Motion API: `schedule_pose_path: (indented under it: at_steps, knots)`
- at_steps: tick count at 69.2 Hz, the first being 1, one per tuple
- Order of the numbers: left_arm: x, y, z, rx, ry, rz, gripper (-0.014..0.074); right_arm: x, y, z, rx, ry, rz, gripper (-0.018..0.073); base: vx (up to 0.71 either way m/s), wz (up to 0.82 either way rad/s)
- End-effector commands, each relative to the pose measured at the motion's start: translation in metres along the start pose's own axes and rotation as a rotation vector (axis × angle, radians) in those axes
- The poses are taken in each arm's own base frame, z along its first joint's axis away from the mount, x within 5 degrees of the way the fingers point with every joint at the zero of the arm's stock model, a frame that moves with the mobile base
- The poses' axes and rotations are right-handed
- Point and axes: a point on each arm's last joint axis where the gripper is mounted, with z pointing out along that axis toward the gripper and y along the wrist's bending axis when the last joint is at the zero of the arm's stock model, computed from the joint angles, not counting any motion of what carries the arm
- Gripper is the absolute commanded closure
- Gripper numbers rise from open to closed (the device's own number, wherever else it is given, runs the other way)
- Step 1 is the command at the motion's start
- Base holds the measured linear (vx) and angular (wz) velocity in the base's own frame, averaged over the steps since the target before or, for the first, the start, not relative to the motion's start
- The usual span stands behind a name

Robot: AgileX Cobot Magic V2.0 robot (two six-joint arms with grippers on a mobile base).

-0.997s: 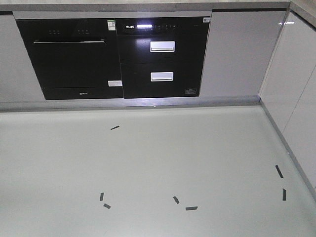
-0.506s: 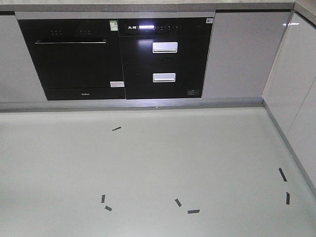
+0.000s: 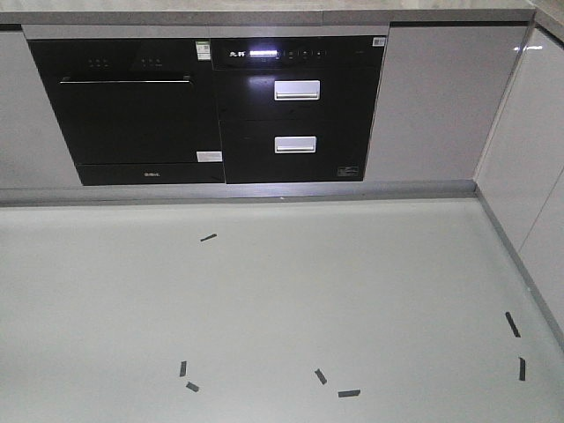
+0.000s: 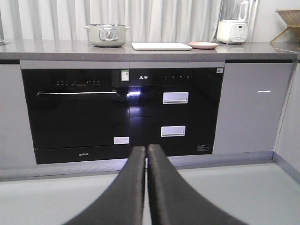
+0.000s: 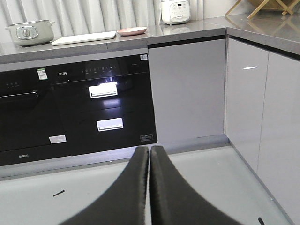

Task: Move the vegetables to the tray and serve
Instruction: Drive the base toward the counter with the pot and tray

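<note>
Left gripper point(image 4: 146, 149): fingers point(image 4: 133, 180) drawn together with only a thin seam between them, nothing held. Right gripper point(image 5: 149, 149): fingers point(image 5: 164, 183) likewise pressed narrow and empty. Both sets of tips hang low above the pale floor point(image 3: 282, 291) and face the black built-in appliances, an oven point(image 4: 75, 112) and a two-handled drawer unit point(image 4: 175, 112), set under a grey countertop point(image 4: 47, 47). The tray point(image 4: 161, 46) lies flat on that countertop, well apart from both grippers: at about 12 o'clock from the left fingertips, and at about 11 o'clock from the right fingertips, where it shows as a white slab point(image 5: 84, 38). A pink plate point(image 4: 203, 45) sits just beside the tray at its 3 o'clock side; its contents cannot be told from this low angle. A pale lidded pot point(image 4: 107, 35) stands at the tray's 9 o'clock. Short dark tape marks point(image 3: 208, 237) are scattered on the floor.
</note>
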Motion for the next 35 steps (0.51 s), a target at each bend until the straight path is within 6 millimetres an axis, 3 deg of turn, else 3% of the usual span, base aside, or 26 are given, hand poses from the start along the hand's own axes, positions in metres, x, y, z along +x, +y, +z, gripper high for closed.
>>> schedule_pose_path:
  at_steps: [1,35]
  knots:
    - [0.0015,0.0006,0.0001,0.0,-0.062,-0.009,0.0602,-0.0024,0.0008,0.0001,-0.01,-0.07,-0.008,0.0562,0.09,0.05]
    - [0.0015,0.0006,0.0001,0.0,-0.062,-0.009,0.0602,-0.0024,0.0008,0.0001,-0.01,-0.07,-0.008,0.0562,0.09,0.11]
